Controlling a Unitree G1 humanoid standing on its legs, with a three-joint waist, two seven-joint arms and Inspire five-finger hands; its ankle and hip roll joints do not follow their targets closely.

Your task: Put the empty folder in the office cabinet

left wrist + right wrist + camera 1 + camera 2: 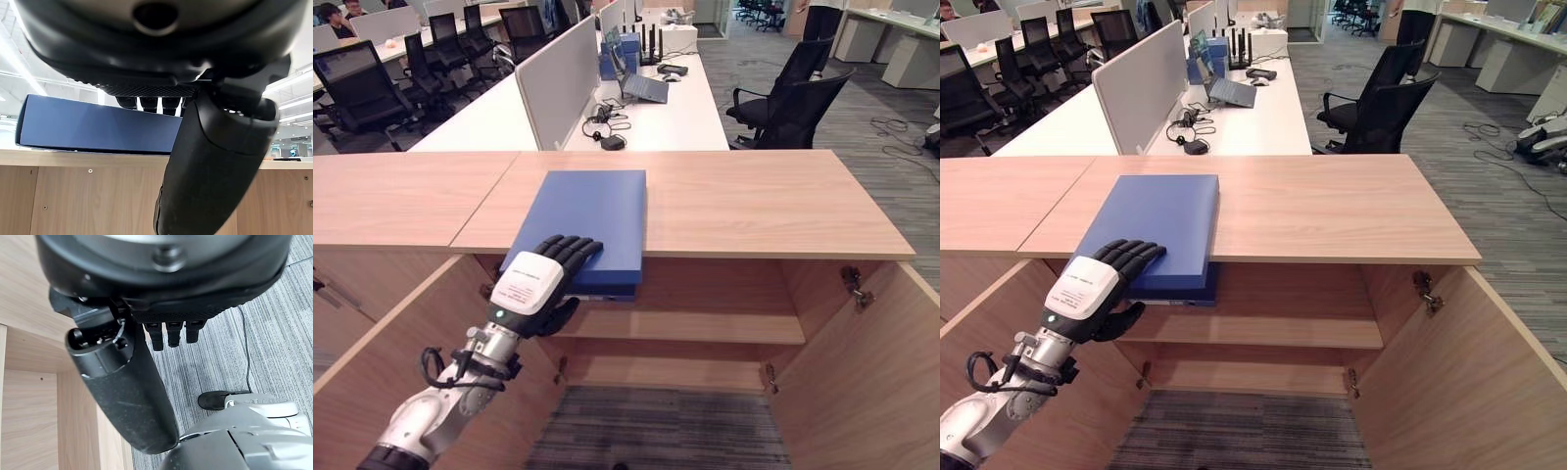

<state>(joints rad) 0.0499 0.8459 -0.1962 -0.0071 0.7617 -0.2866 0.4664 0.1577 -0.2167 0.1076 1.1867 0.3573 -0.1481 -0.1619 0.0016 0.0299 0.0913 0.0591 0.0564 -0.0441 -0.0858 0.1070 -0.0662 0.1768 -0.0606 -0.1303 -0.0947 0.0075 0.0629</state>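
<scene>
A flat blue folder (587, 220) lies on the wooden top (754, 201) of the office cabinet, its near end sticking out past the front edge. My left hand (533, 279) rests open at that overhanging end, fingers on top and the thumb (210, 161) underneath, as the left wrist view shows against the folder's spine (98, 125). Below it the cabinet stands open, with a bare shelf (705, 328) inside. My right hand (127, 382) hangs apart over the grey carpet with relaxed fingers and holds nothing.
Both cabinet doors stand open, one at the left (401, 343) and one at the right (862, 382). Behind the cabinet is a white desk (685, 113) with a divider, a laptop (641, 86) and cables. A black office chair (788, 103) stands at the right.
</scene>
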